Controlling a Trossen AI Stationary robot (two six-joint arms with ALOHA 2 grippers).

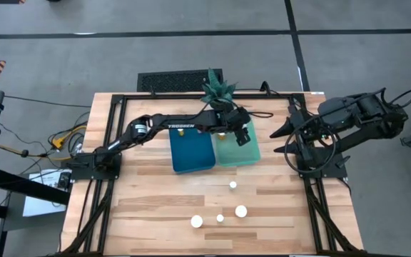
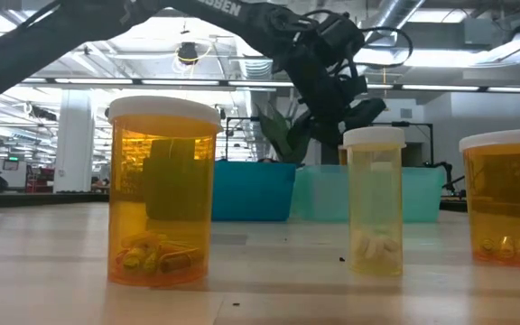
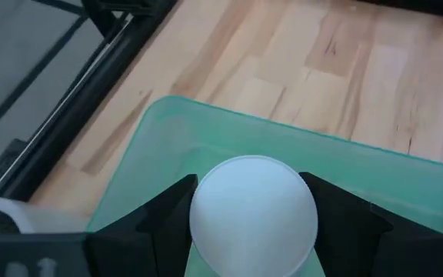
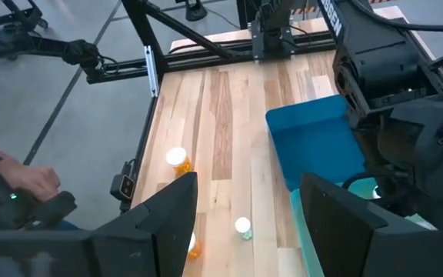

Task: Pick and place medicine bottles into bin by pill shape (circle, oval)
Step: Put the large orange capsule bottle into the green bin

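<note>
My left gripper (image 1: 242, 133) hangs over the light green bin (image 1: 235, 154) and is shut on a medicine bottle, whose round white cap (image 3: 252, 215) fills the gap between the fingers in the left wrist view. Several more amber bottles with white caps stand upright on their bases on the near part of the table (image 1: 232, 185) (image 1: 241, 211) (image 1: 197, 222). Three of them show close up in the low view (image 2: 162, 190) (image 2: 375, 203) (image 2: 508, 199). My right gripper (image 1: 282, 139) waits open and empty at the table's right side. My left gripper holds the medicine bottle between its two fingers (image 3: 168, 215), one on each side just below the white cap (image 3: 206, 185). The cap hides the place of contact and the amber body. The fingers point down from above. The bottle is lifted clear over the green bin, cap up.
A blue bin (image 1: 191, 151) stands beside the green one, on its left. A potted green plant (image 1: 218, 89) stands just behind both bins. Black frame rails run along the table's sides (image 1: 312, 193). A person is at the left of the table in the right wrist view (image 4: 18, 185).
</note>
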